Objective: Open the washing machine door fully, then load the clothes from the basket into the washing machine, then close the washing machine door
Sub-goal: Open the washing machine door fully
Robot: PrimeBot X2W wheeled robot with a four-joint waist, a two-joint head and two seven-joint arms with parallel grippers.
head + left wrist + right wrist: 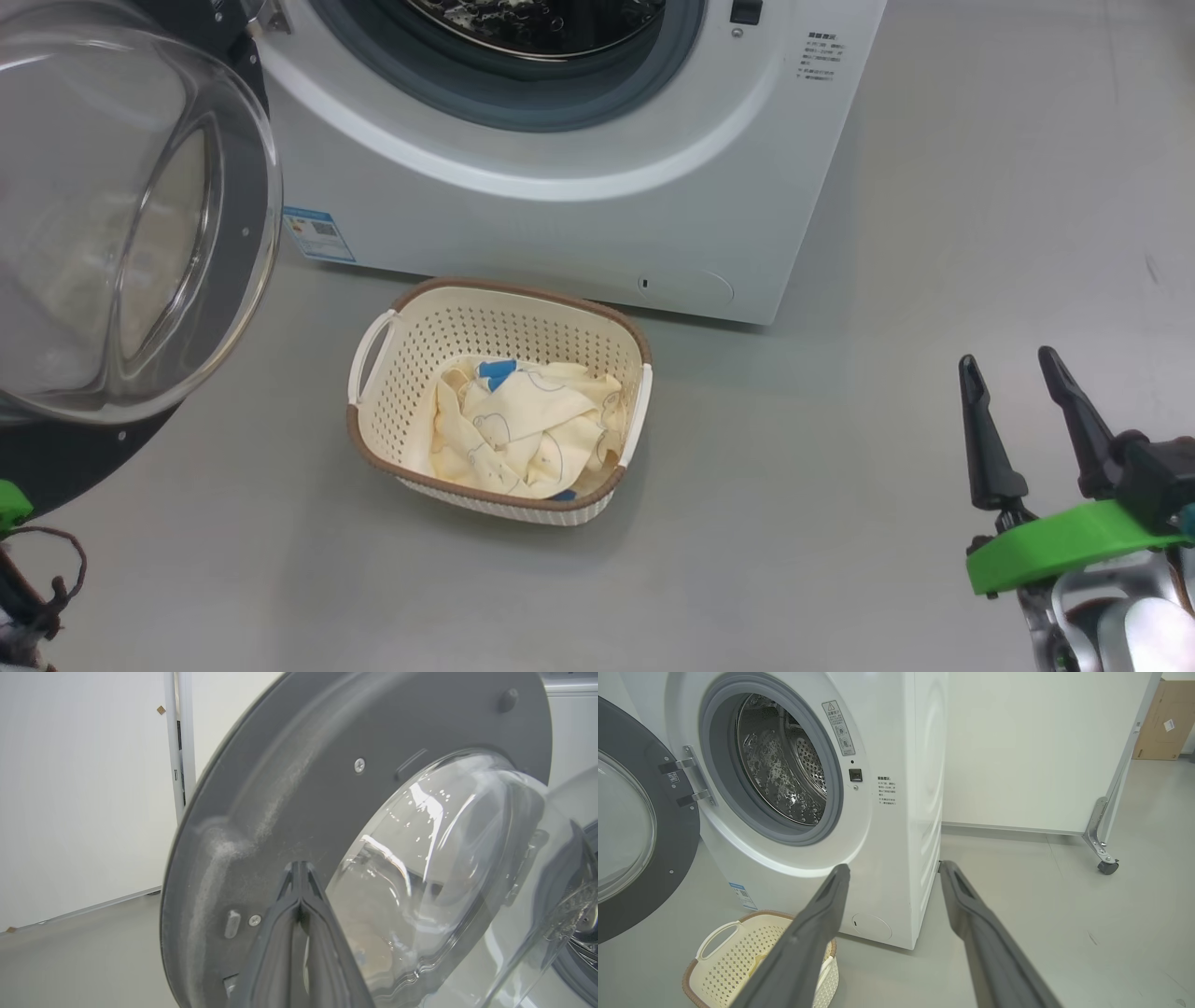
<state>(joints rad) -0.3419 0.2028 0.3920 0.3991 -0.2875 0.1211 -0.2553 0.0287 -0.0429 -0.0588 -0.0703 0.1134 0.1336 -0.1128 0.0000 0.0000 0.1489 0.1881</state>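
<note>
The white washing machine point(579, 224) stands at the top of the head view, its steel drum point(784, 765) exposed. The washing machine door point(56, 467) is swung open to the left, glass bowl facing me. On the floor in front sits the cream basket point(523, 291), and the pale yellow clothes point(523, 429) with a blue patch lie inside it. My left gripper point(301, 865) is shut with nothing in it, its tips close against the grey inner face of the door point(289, 788); contact is unclear. To the right of the basket, my right gripper point(1006, 357) hangs open and empty.
Bare grey floor point(934, 233) stretches right of the machine. In the right wrist view a white wall panel stands behind the machine, with a castor-footed partition leg point(1104, 858) and a cardboard box point(1162, 723) at the far right.
</note>
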